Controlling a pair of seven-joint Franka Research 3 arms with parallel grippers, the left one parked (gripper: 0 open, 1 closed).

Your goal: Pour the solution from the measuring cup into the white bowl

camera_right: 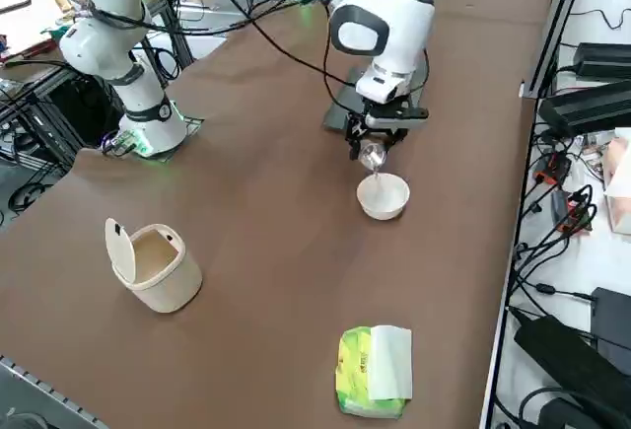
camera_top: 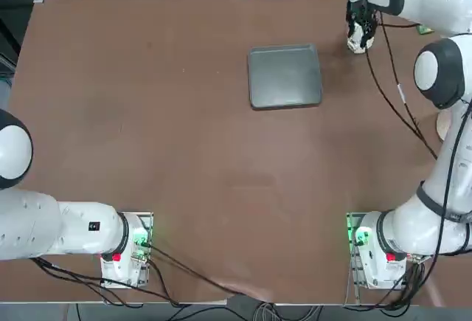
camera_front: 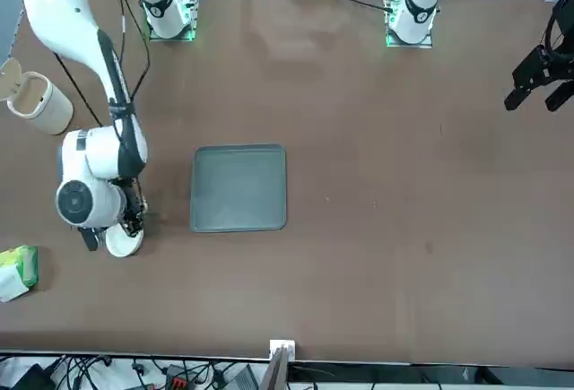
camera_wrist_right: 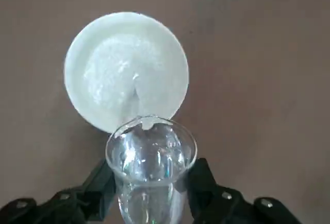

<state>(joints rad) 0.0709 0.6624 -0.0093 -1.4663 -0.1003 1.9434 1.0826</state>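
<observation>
On brown table [camera_top: 147, 114], grey tray [camera_top: 285, 76]

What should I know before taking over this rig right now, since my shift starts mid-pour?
Right hand: shut on the measuring cup, tipped over the white bowl, beside the grey tray.
Done: cup picked up and brought to the bowl; a thin stream runs from its lip into the bowl, which already holds liquid.
Left: liquid remains in the cup, so finish the pour, level the cup and set it down.
Nearby: a cream container with its lid open and a green packet, both clear of the pour.
</observation>
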